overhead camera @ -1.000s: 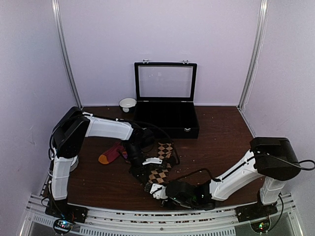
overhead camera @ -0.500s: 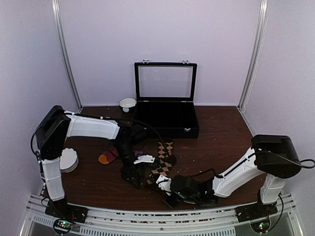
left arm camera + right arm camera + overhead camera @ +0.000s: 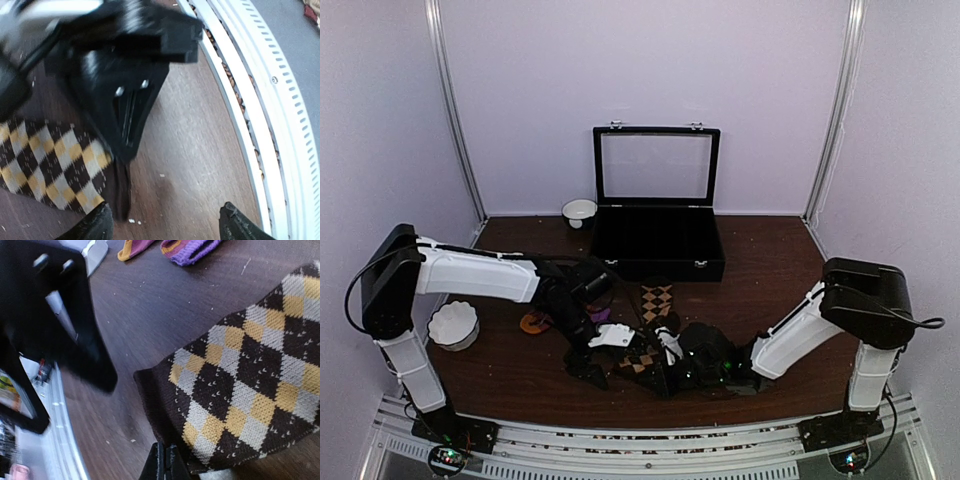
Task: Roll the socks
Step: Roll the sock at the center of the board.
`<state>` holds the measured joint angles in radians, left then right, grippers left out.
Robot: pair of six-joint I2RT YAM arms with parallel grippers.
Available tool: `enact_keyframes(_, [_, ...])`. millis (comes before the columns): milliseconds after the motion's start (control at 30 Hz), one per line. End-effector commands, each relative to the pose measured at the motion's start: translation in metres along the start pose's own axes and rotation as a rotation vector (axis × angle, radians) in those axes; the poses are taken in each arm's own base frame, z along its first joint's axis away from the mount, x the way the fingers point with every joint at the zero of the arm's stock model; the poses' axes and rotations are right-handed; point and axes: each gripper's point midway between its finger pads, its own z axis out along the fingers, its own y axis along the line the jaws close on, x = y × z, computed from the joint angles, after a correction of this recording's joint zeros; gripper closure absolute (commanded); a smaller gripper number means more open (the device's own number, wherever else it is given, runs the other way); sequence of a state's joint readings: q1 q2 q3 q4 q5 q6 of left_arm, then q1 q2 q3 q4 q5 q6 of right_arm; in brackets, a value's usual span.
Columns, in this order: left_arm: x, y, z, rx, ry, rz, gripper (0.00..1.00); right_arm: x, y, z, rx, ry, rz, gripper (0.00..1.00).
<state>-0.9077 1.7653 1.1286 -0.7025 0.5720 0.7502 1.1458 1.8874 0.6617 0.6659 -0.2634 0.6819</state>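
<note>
Magenta-red sock (image 3: 533, 322) lies left of centre, partly hidden under the left arm. Left gripper (image 3: 166, 224) is released, fingers spread over bare wood at the edge of the brown argyle sock (image 3: 240, 375), which lies mid-table. Right gripper (image 3: 165, 462) is clenched at that sock's hem; cannot tell whether fabric is pinched.

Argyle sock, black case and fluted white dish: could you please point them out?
argyle sock (image 3: 250, 380), right wrist view, middle of the patterned fabric.
black case (image 3: 660, 268), top view, front wall.
fluted white dish (image 3: 454, 342), top view, near wall.
</note>
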Motion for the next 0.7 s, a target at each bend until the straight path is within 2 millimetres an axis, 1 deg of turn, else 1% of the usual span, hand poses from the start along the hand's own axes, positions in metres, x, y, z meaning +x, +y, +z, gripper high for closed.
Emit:
enact_keyframes(0, [-0.014, 0.022, 0.002, -0.103, -0.008, 0.107, 0.26, 0.02, 0.0, 0.005, -0.105, 0.11, 0.234, 1.0])
enact_keyframes(100, [-0.016, 0.03, 0.006, -0.11, 0.001, 0.114, 0.29, 0.023, 0.003, 0.002, -0.136, 0.114, 0.278, 1.0])
enact_keyframes(167, [-0.014, 0.032, 0.011, -0.097, 0.015, 0.115, 0.32, 0.024, 0.002, -0.001, -0.14, 0.107, 0.297, 1.0])
enact_keyframes(267, [-0.007, 0.028, 0.019, -0.066, 0.041, 0.112, 0.38, 0.025, 0.001, -0.004, -0.144, 0.103, 0.325, 1.0])
enact_keyframes(433, [0.009, 0.026, 0.032, -0.044, 0.091, 0.105, 0.49, 0.028, 0.002, -0.002, -0.166, 0.114, 0.365, 1.0])
enact_keyframes(567, [0.01, 0.019, 0.034, -0.014, 0.087, 0.089, 0.55, 0.028, 0.001, -0.001, -0.169, 0.111, 0.379, 1.0])
enact_keyframes(667, [0.011, 0.02, 0.036, -0.019, 0.092, 0.087, 0.63, 0.026, 0.003, 0.0, -0.176, 0.111, 0.382, 1.0])
